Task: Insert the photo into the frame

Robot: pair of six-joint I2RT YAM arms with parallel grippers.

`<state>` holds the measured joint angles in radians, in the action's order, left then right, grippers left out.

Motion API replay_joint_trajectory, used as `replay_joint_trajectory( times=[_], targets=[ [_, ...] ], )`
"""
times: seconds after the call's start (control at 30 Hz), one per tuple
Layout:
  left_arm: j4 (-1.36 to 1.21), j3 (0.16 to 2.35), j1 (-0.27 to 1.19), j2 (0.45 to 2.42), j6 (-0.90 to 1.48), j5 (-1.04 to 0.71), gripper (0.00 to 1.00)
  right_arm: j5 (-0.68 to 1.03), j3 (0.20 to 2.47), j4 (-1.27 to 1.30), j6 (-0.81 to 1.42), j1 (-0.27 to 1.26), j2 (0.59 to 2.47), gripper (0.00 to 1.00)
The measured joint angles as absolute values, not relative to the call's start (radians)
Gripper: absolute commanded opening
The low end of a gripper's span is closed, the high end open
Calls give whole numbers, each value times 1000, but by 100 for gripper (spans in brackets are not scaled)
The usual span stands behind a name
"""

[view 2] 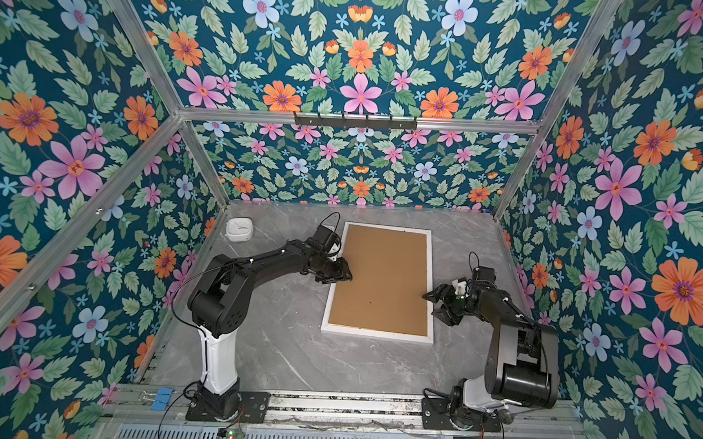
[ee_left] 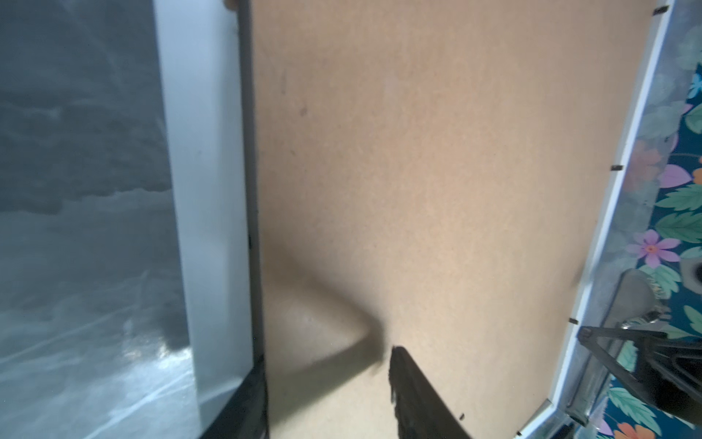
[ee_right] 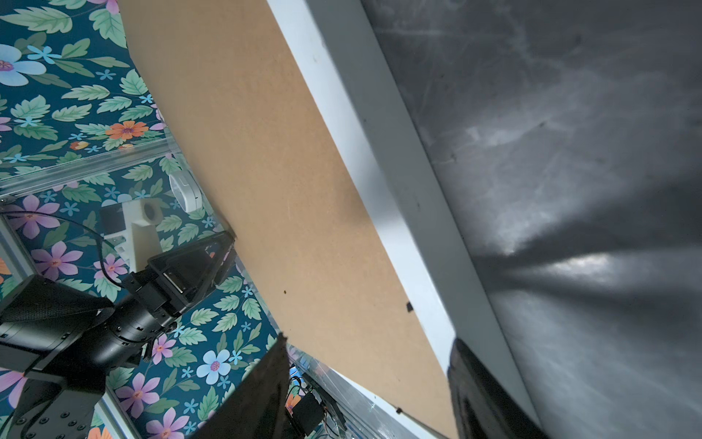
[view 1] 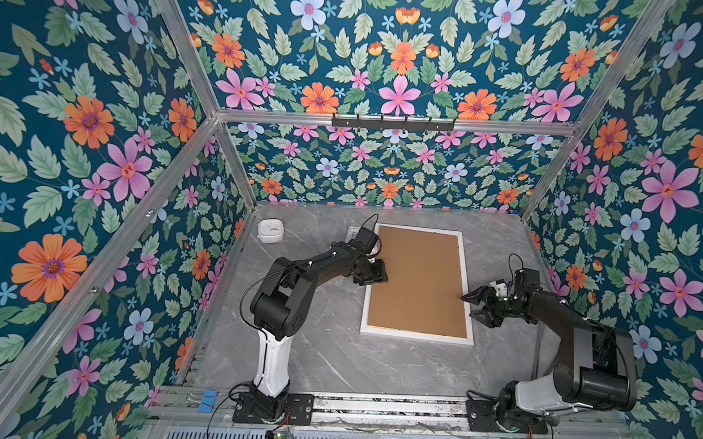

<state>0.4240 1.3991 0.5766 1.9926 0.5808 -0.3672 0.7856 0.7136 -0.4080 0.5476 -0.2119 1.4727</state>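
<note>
The left claw (view 1: 381,279) is open. One finger (ee_left: 418,399) is over the brown board (view 1: 416,280). The other finger (ee_left: 249,403) is by the white rim on the left side of the frame (view 1: 416,337). Nothing is pinched between them.

The right claw (view 1: 470,307) is open too, with its fingers spread wide. It is just beside the right side of the frame, and one fingertip is right at the rim. It holds nothing.

The frame lies flat in the middle of the grey table (view 1: 335,358), back side up. The brown board fills it from rim to rim. Little black clips (ee_left: 617,167) sit along the inside of the rim. A small white box (view 1: 270,230) sits far back on the left, well apart from the frame.
</note>
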Motion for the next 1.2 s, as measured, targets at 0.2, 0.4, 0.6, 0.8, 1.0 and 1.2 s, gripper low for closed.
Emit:
replay_joint_trajectory(
  times=[0.2,0.4,0.6,0.8,1.0,1.2],
  targets=[
    [479,1445,596,2011,571,-328,50,789,717,-408,548,-212,1477,67],
    [493,1448,605,2011,571,-304,51,791,719,-408,548,-212,1478,67],
    [554,1472,615,1988,570,-247,52,790,719,-409,548,-212,1477,67],
    [593,1479,609,1938,566,-220,54,768,731,-432,548,-194,1444,67],
    [590,1416,569,1877,551,-263,55,713,780,-484,546,-122,1390,68],
    [537,1281,486,1806,551,-346,55,658,813,-535,543,-31,1325,69]
  ],
)
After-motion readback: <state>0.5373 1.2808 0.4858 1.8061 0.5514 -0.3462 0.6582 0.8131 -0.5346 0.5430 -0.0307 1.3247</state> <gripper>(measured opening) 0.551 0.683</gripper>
